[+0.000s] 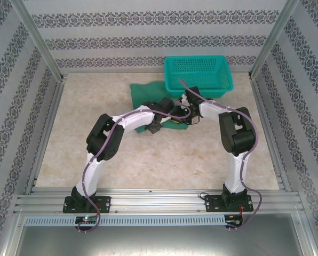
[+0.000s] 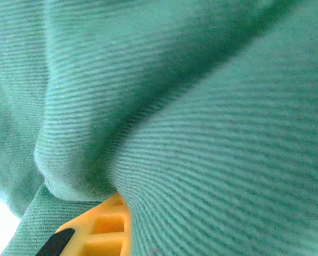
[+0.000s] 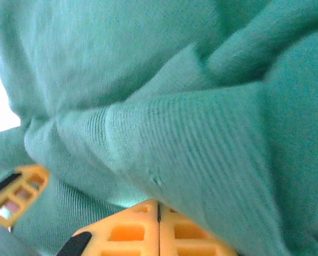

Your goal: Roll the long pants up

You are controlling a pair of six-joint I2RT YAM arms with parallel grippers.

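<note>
Green pants (image 1: pixel 144 93) lie bunched at the far middle of the table (image 1: pixel 95 144), their right side touching or tucked under the near left corner of the teal basket (image 1: pixel 197 58); which of the two cannot be told from above. Both arms reach in from the near edge and meet over the near edge of the cloth. The left gripper (image 1: pixel 158 127) is just left of the right gripper (image 1: pixel 187 114), and the two are close together. In the left wrist view, ribbed green cloth hangs in a deep fold right over the camera and drapes onto one yellow finger (image 2: pixel 108 229) at the bottom. The other finger is hidden, so I cannot tell whether this claw is released or clenched. In the right wrist view, the two yellow fingers (image 3: pixel 127 232) are pressed side by side with only a thin seam between them, so this claw is clenched. Folded cloth covers the tips, so it cannot be seen whether any of it is nipped there. A further yellow finger (image 3: pixel 15 194) shows at the left edge of that view, with cloth sagging between it and the clenched pair.
</note>
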